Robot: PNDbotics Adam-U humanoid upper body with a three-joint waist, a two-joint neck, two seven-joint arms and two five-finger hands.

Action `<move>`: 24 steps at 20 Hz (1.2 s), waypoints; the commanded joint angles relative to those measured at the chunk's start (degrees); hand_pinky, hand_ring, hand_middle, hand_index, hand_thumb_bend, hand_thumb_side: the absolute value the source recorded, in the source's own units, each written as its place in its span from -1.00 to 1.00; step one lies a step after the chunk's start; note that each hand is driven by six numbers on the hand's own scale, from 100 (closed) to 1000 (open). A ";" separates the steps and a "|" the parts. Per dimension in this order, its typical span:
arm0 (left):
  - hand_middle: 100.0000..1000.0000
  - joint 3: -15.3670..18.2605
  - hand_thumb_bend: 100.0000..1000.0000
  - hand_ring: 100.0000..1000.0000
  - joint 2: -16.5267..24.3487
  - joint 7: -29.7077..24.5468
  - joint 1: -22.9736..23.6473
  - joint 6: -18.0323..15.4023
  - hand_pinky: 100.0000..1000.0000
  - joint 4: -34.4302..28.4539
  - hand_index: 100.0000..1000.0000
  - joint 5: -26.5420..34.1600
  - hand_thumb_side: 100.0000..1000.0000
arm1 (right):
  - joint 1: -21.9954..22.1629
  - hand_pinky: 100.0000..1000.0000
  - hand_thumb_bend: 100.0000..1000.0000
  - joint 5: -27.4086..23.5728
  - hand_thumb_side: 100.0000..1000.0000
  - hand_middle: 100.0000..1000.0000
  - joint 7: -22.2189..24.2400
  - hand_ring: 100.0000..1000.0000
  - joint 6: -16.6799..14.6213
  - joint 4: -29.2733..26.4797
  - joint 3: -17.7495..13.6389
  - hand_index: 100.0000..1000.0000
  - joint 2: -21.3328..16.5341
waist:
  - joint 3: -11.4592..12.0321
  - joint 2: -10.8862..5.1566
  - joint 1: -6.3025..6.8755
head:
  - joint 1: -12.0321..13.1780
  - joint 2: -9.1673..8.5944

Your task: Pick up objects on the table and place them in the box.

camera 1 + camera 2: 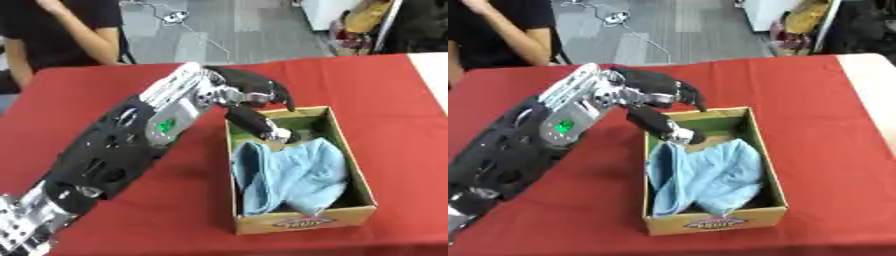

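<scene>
A cardboard box [302, 222] sits on the red desk [385, 90] in the lower centre-right of the frame, and a light blue cloth [293, 175] already lies bunched inside it, filling most of the near half. The left hand [254, 97] comes in from the lower left on its black arm and hangs over the box's far left corner. Its fingers [273, 91] are relaxed and spread, curving down without gripping anything, while the thumb [262, 126] hangs above the box, well clear of the cloth. The right hand shows in neither view. By the look of it, the cloth's placement is done or just finishing. No other loose object is visible on the desk, so little seems left.
</scene>
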 commanded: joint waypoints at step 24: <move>0.85 3.86 -0.32 0.71 1.19 8.45 0.06 -0.19 0.52 -2.09 0.88 -3.95 1.00 | -0.71 0.12 -1.00 0.08 0.46 0.58 0.57 0.52 0.13 -0.89 -0.13 0.97 -0.76 | 0.17 -0.57 -0.22 | 0.36 -0.09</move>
